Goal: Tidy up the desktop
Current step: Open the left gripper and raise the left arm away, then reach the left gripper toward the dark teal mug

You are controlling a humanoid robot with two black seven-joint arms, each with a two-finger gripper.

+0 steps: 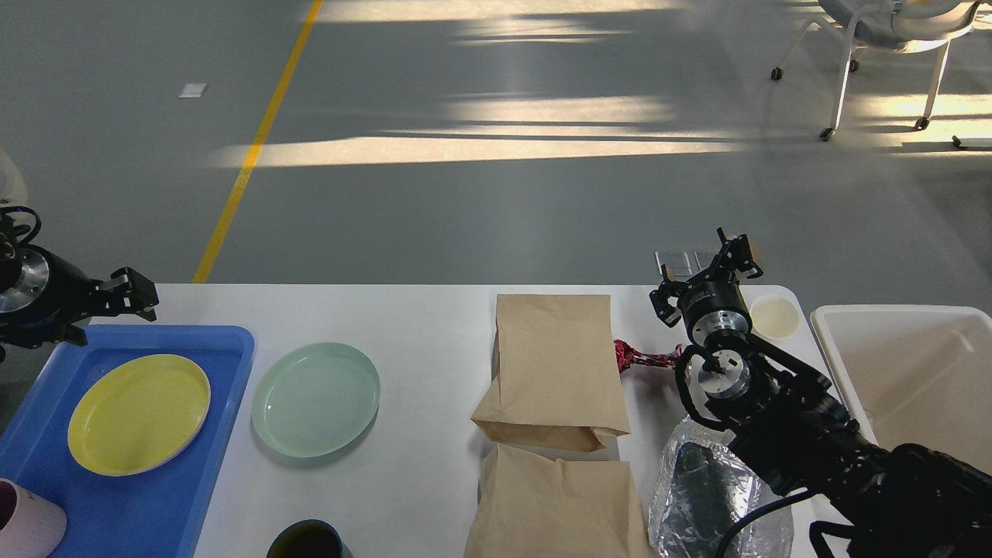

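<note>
Broadly white desktop (pixel 434 325), smooth, rounded corners, strewn with plates, bags.

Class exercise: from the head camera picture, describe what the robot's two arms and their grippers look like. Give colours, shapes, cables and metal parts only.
Both arms are black. The right arm is built of chunky angular segments with round silver metal joint faces, a thin black cable looping near its base, and a small black two-fingered right gripper. The left arm shows a silver disc joint, a looped black cable and a blocky black left gripper.
</note>
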